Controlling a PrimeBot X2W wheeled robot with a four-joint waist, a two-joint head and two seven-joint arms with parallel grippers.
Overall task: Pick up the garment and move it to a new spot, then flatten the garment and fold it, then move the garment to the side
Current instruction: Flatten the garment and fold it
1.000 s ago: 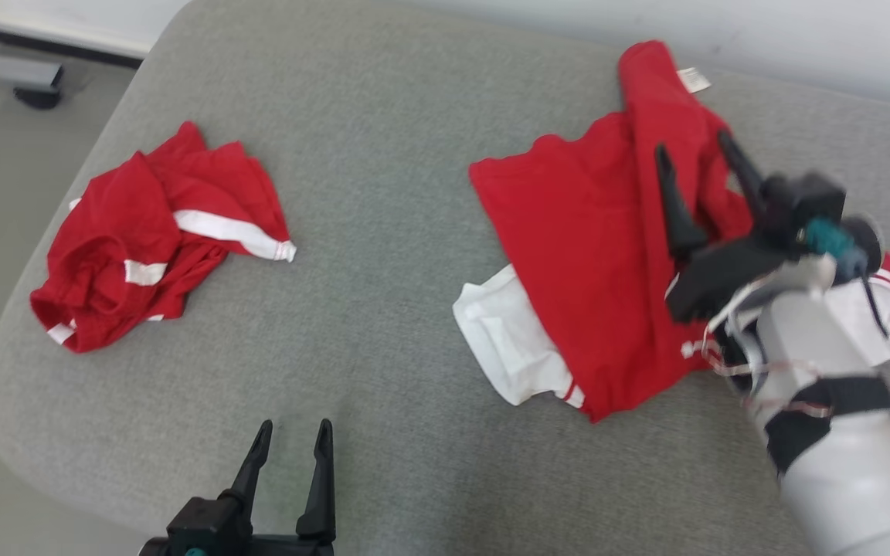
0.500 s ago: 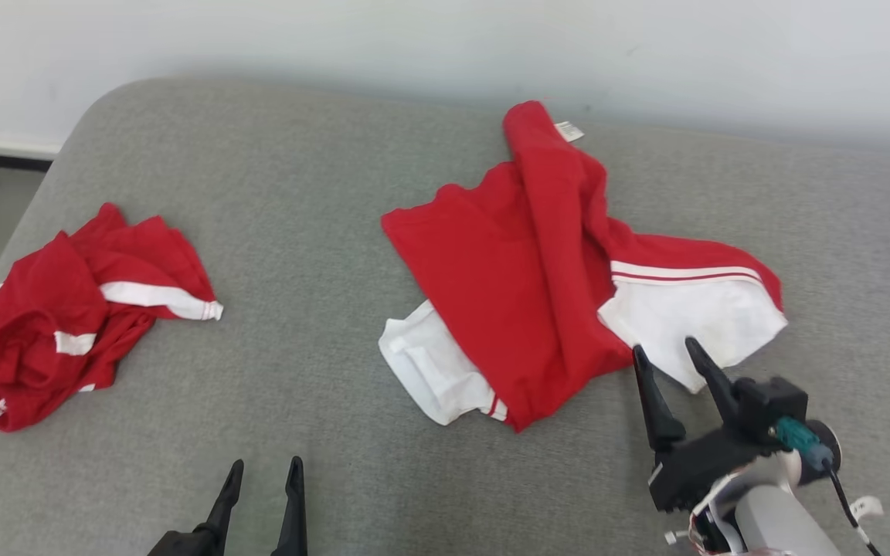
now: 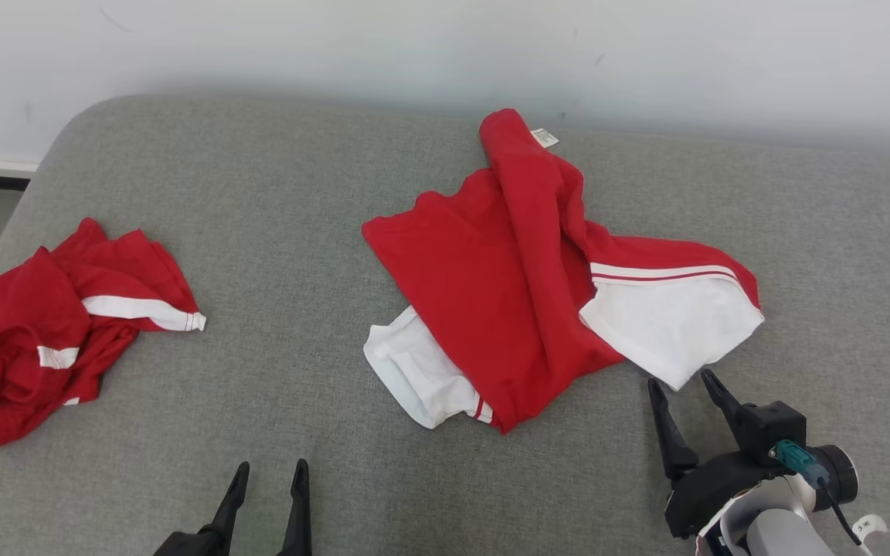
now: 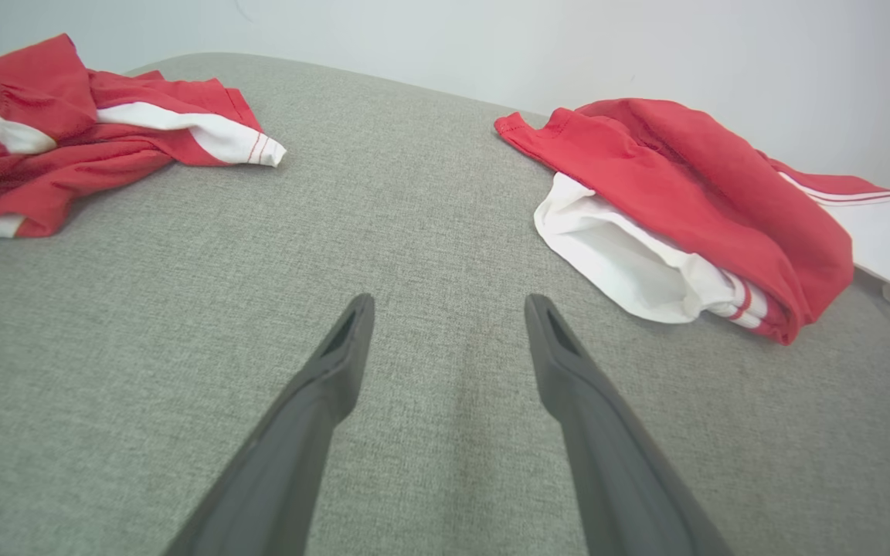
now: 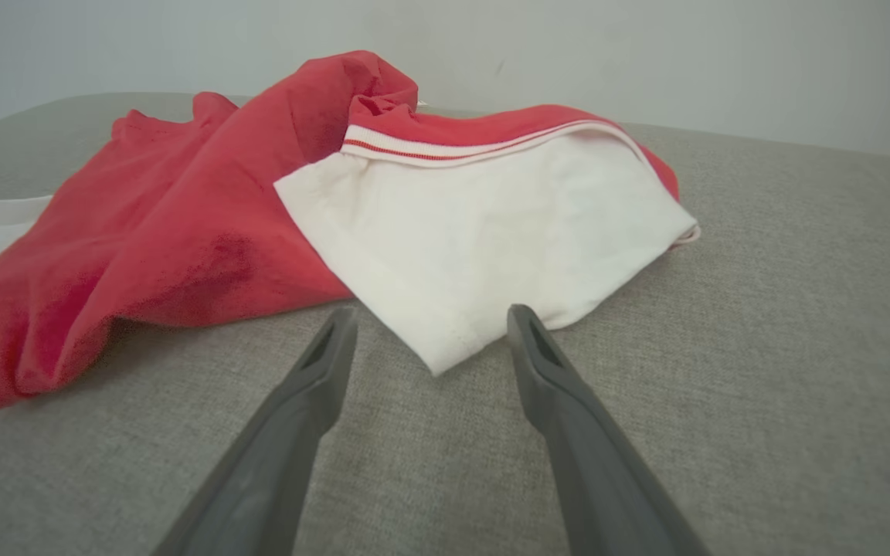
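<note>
Bare cushion (image 3: 298, 232) is shown between the heap (image 3: 51, 332) at 9 o'clock and the garment (image 3: 522, 270) at 1 o'clock, with a clear lane from 6 to 12 o'clock. Only bare fabric is faced by the spread left gripper (image 3: 272, 465). The spread right gripper (image 3: 679, 378), at 4 o'clock, is met just ahead by the white sleeve (image 3: 669, 328). The far side is closed by the wall (image 3: 414, 46).

Two red-and-white garments (image 3: 507, 286) (image 3: 51, 332), two tools (image 3: 272, 465) (image 3: 679, 377), one grey cushion (image 3: 321, 193)
</note>
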